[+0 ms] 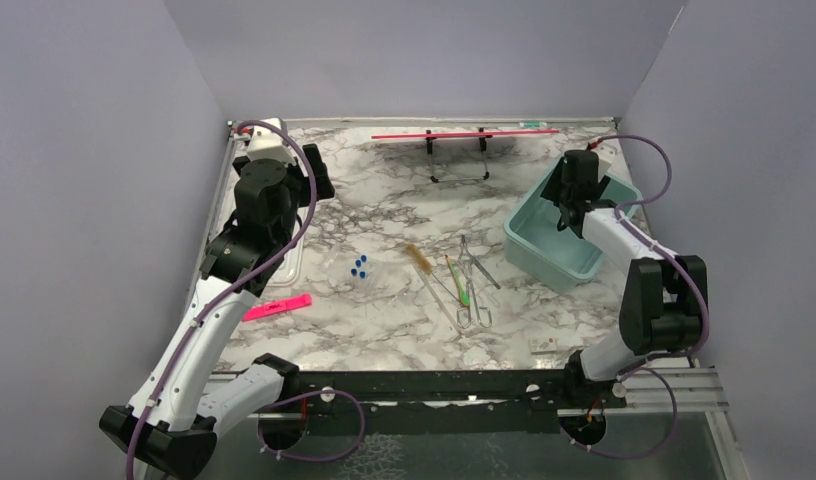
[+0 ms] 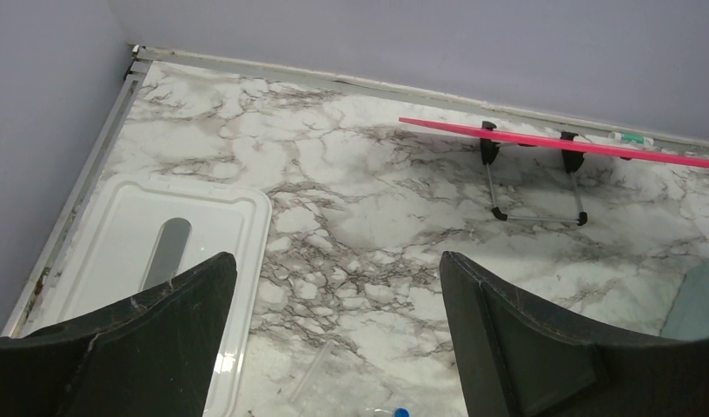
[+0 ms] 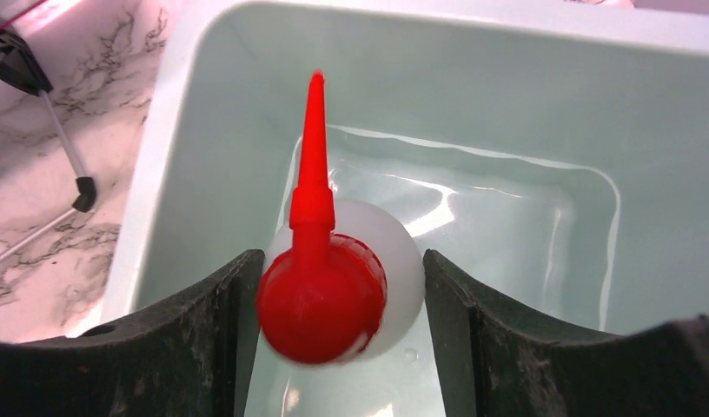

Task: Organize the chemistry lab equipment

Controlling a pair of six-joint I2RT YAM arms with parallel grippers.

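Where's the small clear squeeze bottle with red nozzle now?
Bottle: right wrist view, framed by the right gripper, inside the pale teal plastic bin, right side of the marble table.

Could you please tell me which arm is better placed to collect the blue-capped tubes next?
Left, probably. The left end effector is open, empty and nearer the blue-capped tubes; the right end effector hangs over the teal bin with the squeeze bottle between its fingers.

Squeeze bottle [image 3: 334,287] (clear, red nozzle) sits inside the teal bin [image 3: 507,87]; blue-capped tubes [image 1: 360,266], brush [image 1: 418,257], green-handled tool [image 1: 457,283] and forceps [image 1: 474,290] rest outside it.
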